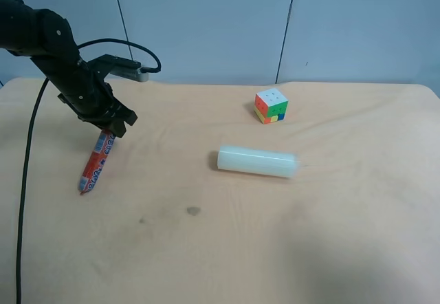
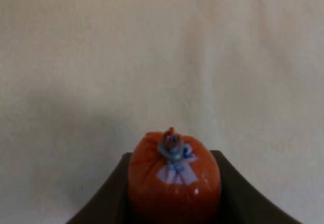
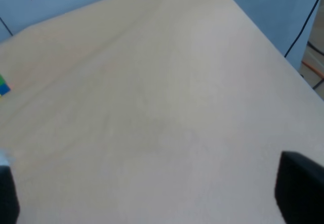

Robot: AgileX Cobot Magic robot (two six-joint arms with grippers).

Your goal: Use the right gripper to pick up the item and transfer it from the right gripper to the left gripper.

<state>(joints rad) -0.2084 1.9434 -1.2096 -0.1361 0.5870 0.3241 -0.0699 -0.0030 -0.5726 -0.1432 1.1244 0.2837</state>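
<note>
The left end effector (image 2: 174, 203) is clenched on the sausage (image 1: 96, 161), which hangs tilted with its tip at the desk (image 1: 206, 249), so the handover looks complete. Farther off, the right end effector (image 3: 152, 203) hangs released over bare desk.

Setting: a pale beige counter (image 1: 227, 249) is seen from above, with a light blue wall behind it.
Arm: one black arm is seen at the exterior high view's left, reaching down over the counter, with a black cable trailing from it.
Pincer: the pincer (image 1: 110, 126) is closed around the upper end of a sausage.
Sausage: the orange-red wrapped sausage (image 1: 95, 164) is tilted, its lower tip at or just above the counter.
Cube: a multicoloured puzzle cube (image 1: 271, 105) is set near the far edge, well apart from the arm.
Cylinder: a white cylinder (image 1: 257, 161) is laid on its side near the centre, in front of the cube.
</note>
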